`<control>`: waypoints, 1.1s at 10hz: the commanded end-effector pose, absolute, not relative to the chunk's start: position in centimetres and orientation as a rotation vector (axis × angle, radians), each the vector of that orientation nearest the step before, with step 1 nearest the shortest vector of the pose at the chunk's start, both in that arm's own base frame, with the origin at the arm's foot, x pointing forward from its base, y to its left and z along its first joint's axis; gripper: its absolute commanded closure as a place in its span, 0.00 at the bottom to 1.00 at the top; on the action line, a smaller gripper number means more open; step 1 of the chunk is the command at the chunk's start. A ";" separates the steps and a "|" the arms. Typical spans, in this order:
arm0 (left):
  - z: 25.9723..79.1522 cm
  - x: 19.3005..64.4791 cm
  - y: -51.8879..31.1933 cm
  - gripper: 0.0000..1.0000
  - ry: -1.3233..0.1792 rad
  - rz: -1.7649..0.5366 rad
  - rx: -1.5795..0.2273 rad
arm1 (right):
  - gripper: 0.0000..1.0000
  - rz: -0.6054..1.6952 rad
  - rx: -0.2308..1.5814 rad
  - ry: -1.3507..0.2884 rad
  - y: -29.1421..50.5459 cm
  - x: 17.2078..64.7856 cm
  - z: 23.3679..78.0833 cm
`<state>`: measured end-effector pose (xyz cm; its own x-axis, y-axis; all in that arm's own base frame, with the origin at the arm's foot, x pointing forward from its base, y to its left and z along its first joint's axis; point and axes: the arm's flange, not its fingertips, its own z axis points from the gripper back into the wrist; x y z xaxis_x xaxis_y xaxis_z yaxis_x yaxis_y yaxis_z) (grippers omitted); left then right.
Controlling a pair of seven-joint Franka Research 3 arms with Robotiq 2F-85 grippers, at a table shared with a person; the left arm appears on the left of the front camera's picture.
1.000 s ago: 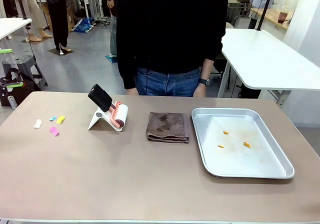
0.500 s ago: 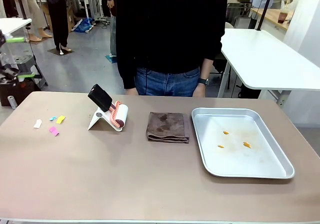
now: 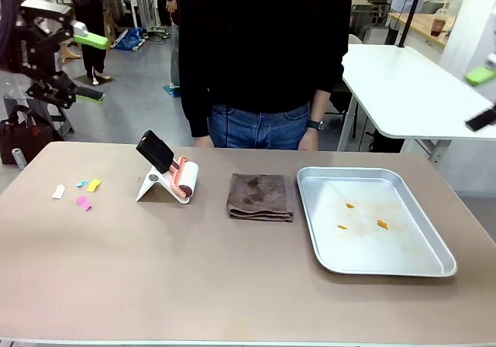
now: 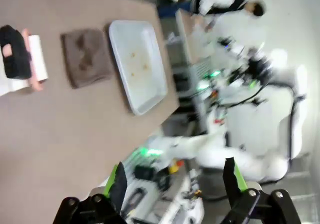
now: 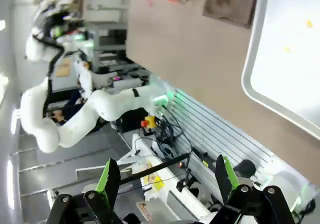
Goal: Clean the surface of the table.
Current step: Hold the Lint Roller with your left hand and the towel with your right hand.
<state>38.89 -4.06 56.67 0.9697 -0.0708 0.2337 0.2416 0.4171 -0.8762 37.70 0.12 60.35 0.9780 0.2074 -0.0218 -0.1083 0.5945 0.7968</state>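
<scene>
Hovering left fingers, spread apart, high beside the table.

On the table we read, from left to right: paper scraps near the left edge, a roller on its stand, a cloth at the middle, and a tray at the right, with three bits lying in it. Behind the far edge, opposite roller and cloth, we find a person standing.
</scene>
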 end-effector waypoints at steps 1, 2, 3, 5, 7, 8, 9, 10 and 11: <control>55.7 39.5 -4.9 0.00 -0.279 -0.403 -0.901 | 0.00 0.145 0.796 0.242 2.5 44.5 61.1; 54.7 39.0 -5.7 0.00 -0.267 -0.470 -0.855 | 0.00 0.157 0.761 0.300 5.4 47.6 60.4; 53.7 38.8 -6.0 0.00 -0.310 -0.466 -0.843 | 0.00 0.146 0.727 0.364 8.8 50.6 58.9; 53.5 38.7 -6.7 0.00 -0.329 -0.426 -0.889 | 0.00 0.103 0.716 0.357 13.4 53.9 56.9; 53.1 39.0 -6.2 0.00 -0.342 -0.379 -0.900 | 0.00 0.132 0.662 0.382 17.8 54.3 54.6; 53.0 39.3 -5.9 0.00 -0.377 -0.341 -0.919 | 0.00 0.165 0.661 0.405 18.9 53.8 53.2; 53.1 39.9 -5.5 0.00 -0.311 -0.242 -1.022 | 0.00 0.133 0.717 0.378 16.8 54.3 54.1; 53.0 39.6 -5.8 0.00 -0.334 -0.376 -0.888 | 0.00 0.133 0.717 0.378 16.8 54.3 54.1; 53.0 39.6 -5.8 0.00 -0.334 -0.376 -0.888 | 0.00 0.133 0.717 0.378 16.8 54.3 54.1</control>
<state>39.73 -5.50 52.95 0.9000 -0.1400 0.4127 0.4155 0.5617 -0.7155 54.38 17.33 53.53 0.9204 0.2522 -0.2989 0.0067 0.7540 0.6568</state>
